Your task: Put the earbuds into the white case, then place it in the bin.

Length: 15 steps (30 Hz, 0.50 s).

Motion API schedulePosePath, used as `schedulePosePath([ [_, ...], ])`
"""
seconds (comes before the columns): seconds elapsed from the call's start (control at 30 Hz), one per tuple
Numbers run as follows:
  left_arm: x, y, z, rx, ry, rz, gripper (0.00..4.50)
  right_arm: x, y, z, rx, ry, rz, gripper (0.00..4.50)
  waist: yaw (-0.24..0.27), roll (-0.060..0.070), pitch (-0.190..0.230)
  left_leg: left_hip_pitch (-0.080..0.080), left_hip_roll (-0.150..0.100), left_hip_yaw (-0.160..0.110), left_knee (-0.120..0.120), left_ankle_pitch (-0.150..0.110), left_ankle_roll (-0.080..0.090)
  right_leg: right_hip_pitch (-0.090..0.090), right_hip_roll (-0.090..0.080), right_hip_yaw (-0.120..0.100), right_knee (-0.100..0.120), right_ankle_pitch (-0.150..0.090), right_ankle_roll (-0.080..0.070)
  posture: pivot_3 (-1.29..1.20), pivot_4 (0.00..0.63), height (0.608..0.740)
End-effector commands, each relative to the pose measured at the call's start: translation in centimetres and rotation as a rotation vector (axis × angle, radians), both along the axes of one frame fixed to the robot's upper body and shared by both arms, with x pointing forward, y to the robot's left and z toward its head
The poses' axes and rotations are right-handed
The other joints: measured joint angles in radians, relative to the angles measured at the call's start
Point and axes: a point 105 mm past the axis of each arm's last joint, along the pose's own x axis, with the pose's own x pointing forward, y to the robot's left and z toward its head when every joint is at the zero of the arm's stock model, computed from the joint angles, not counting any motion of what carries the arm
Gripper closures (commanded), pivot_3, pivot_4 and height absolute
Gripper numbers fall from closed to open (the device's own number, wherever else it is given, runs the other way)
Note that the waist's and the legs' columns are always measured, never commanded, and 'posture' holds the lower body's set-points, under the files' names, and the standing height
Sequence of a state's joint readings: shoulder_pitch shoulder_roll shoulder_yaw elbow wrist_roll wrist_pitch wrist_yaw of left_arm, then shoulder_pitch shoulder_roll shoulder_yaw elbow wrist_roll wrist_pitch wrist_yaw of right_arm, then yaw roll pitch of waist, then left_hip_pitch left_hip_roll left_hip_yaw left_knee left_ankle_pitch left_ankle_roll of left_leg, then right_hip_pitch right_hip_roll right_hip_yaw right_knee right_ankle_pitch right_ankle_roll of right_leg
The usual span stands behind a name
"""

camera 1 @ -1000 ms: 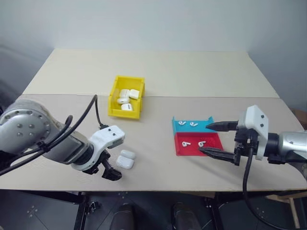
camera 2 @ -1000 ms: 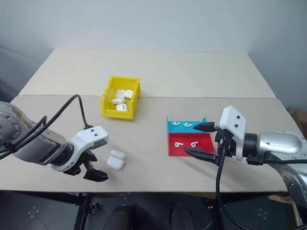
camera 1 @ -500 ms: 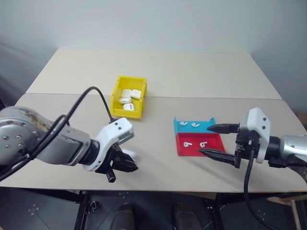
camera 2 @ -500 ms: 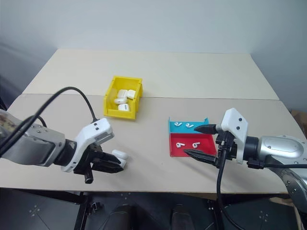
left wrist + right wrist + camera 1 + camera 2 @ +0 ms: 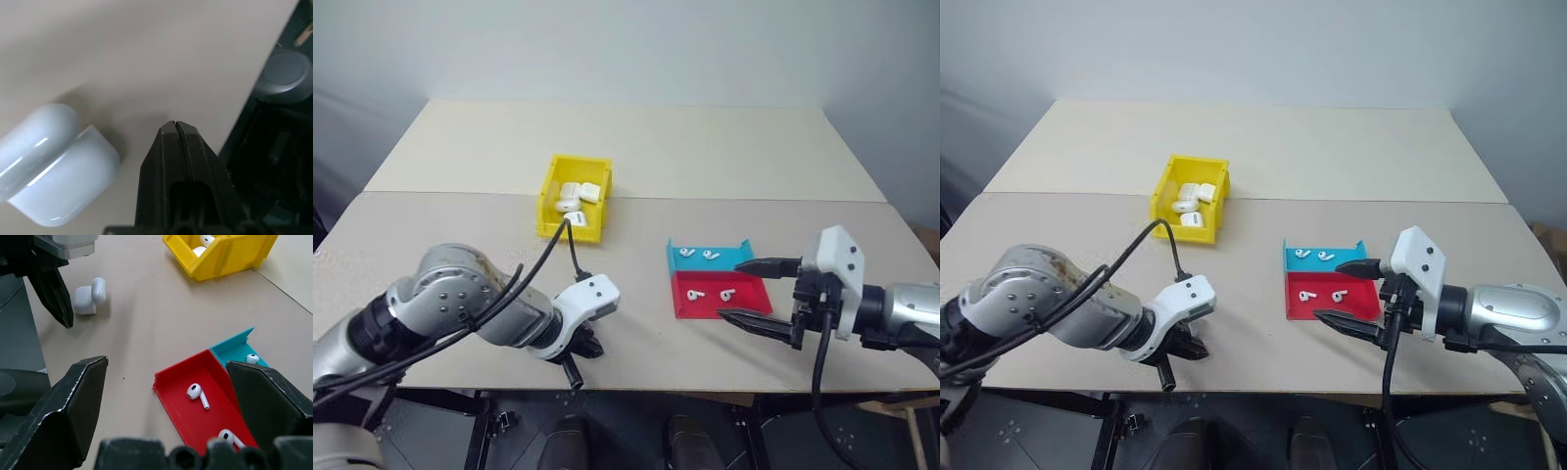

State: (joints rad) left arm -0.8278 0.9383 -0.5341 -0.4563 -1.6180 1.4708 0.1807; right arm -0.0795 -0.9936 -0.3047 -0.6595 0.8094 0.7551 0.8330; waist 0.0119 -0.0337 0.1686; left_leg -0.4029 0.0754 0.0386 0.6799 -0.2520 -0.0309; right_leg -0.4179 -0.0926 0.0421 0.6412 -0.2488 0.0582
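A beige table (image 5: pixel 705 157) is filling most of the head views, running from the wall at the top of the frame down to a dark edge at the bottom. The left arm is reaching in from the lower left, and the left gripper (image 5: pixel 176 128) is pointing down at the tabletop near the table's front edge with its two black fingers pressed tightly together, gripping nothing. The right arm is coming in from the lower right; the right gripper (image 5: pixel 1351 292) is hovering with its jaws spread wide apart and empty, just right of the trays.

The bin (image 5: pixel 551 186), bright yellow, is sitting left of centre in the upper half of the frame, with several white cases lying inside it. Right of centre, a flat red tray (image 5: pixel 744 293) is lying just below a flat teal tray (image 5: pixel 724 262), the two touching edge to edge.

The white case (image 5: pixel 89 296) is lying on the bare table with its lid flipped open, just beside the closed left fingertips and not touching them, in the upper left of the right wrist view.

The earbuds (image 5: pixel 710 294) are lying apart in the trays: two in the red one, two more in the teal one.
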Motion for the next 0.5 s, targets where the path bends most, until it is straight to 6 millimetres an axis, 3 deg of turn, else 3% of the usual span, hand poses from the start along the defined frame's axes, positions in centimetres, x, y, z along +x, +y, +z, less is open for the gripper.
schedulePosePath([
  [0.03, 0.9, 0.4, -0.2, 0.028, -0.04, 0.04, 4.48, -0.3, 0.1, 1.2, -0.003, -0.042, 0.008, 0.0, 0.001, 0.0, 0.0, 0.0, 0.0, 0.0, 0.0, 0.0, 0.0, 0.0, 0.0, 0.0, 0.0, 0.0, 0.0, 0.0, 0.15, 0.74],
  [0.27, 1.7, 0.8, -0.7, 0.066, -0.065, 0.073, 4.48, -0.5, 0.0, 1.1, -0.005, -0.039, 0.014, 0.0, 0.001, 0.0, 0.0, 0.0, 0.0, 0.0, 0.0, 0.0, 0.0, 0.0, 0.0, 0.0, 0.0, 0.0, 0.0, 0.0, 0.15, 0.74],
  [0.5, 2.9, 2.6, -0.3, 0.108, -0.106, 0.146, 4.48, -0.4, 0.3, 0.9, -0.005, -0.041, 0.027, 0.0, -0.001, 0.0, 0.0, 0.001, 0.0, 0.0, 0.0, 0.0, 0.0, 0.0, 0.0, 0.0, 0.0, 0.0, 0.0, 0.0, 0.15, 0.74],
])
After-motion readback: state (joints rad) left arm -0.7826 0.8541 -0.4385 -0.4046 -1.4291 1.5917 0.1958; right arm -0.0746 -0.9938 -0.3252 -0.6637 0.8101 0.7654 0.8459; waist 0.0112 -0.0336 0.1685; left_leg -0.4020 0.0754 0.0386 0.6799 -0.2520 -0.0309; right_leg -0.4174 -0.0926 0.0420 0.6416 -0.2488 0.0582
